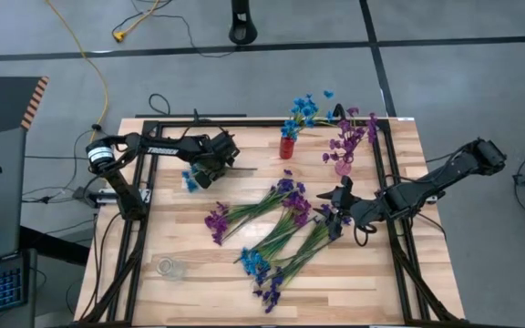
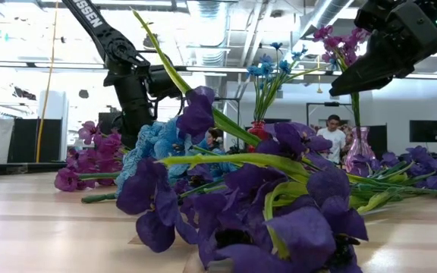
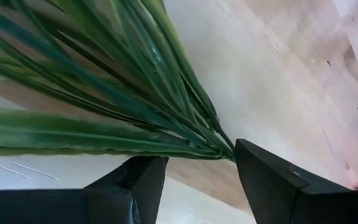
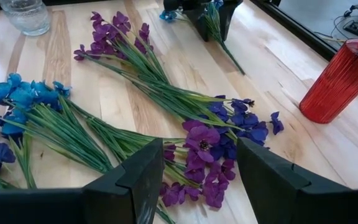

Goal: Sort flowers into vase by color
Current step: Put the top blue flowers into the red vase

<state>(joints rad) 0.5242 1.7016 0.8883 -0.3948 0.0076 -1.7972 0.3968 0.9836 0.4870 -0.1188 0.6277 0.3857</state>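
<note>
High view: left tool (image 1: 210, 164) part open around a blue flower (image 1: 192, 179) stem low over the desk (image 1: 199, 264); right tool (image 1: 340, 202) spread over loose flowers (image 1: 276, 223) lying mid-desk; red vase (image 1: 287, 147) holds blue blooms.

A: From my console the bench (image 4: 328, 155) reads as pale wood, smooth, with visible grain and a soft sheen.

B: And between the right jaws?

A: I see flowers (image 4: 207, 146) with matt, cloth-like petals and slightly glossy plastic-looking stems. Beyond those jaws the red vase (image 4: 337, 81) looks ribbed and shiny, the clear jar (image 4: 23, 14) glassy.

B: The jaws themselves?

A: Dark, matt, hard plastic by the look. Leaves (image 3: 104, 93) at the left jaws are ridged, satiny.
</note>
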